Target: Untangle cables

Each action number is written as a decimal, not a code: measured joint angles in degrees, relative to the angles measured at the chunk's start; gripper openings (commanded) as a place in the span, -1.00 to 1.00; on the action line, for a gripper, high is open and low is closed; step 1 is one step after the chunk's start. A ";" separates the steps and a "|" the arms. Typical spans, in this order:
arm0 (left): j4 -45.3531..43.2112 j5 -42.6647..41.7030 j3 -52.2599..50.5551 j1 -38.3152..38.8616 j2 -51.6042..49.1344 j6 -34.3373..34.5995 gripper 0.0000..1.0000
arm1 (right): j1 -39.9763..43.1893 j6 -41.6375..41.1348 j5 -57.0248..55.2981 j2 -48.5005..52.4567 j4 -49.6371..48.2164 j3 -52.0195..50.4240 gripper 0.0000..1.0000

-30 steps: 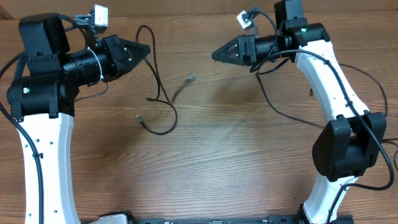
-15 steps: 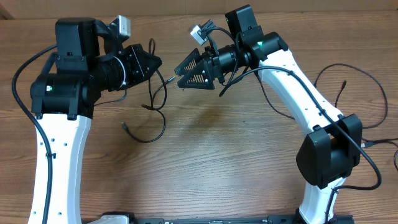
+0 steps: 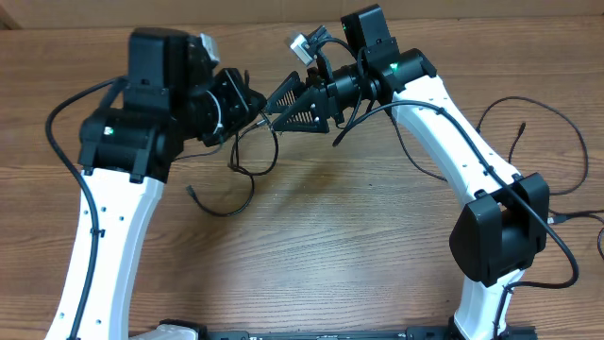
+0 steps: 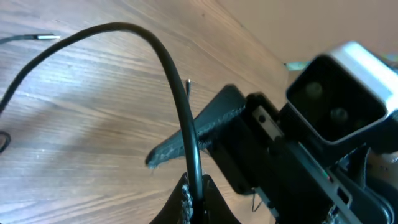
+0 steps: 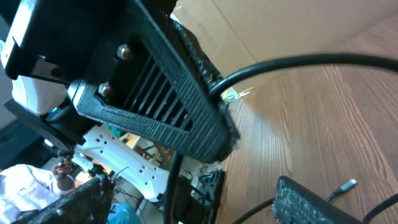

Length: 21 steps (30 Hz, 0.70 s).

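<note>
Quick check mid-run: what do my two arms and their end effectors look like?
The left arm and right arm have white links, black joint housings and a small green light each. Loose black cables run along them. The left end effector and right end effector are black wedges with ribbed fingers, each beside a white wrist camera.

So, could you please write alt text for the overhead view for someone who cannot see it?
Above a wooden table, the left gripper is shut on a thin black cable while the open right gripper points at it from close by. The cable's slack drops in loops onto the table.
</note>
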State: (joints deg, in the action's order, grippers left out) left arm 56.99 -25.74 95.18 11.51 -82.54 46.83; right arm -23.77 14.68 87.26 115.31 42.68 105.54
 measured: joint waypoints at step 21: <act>-3.21 3.78 0.13 1.92 -4.00 6.21 -0.92 | -2.21 -2.08 -1.53 0.17 0.35 -0.04 -0.93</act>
State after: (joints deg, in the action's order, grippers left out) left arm 53.78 -21.96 95.31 13.43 -86.54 53.04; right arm -25.98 12.60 85.73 115.48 43.03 105.49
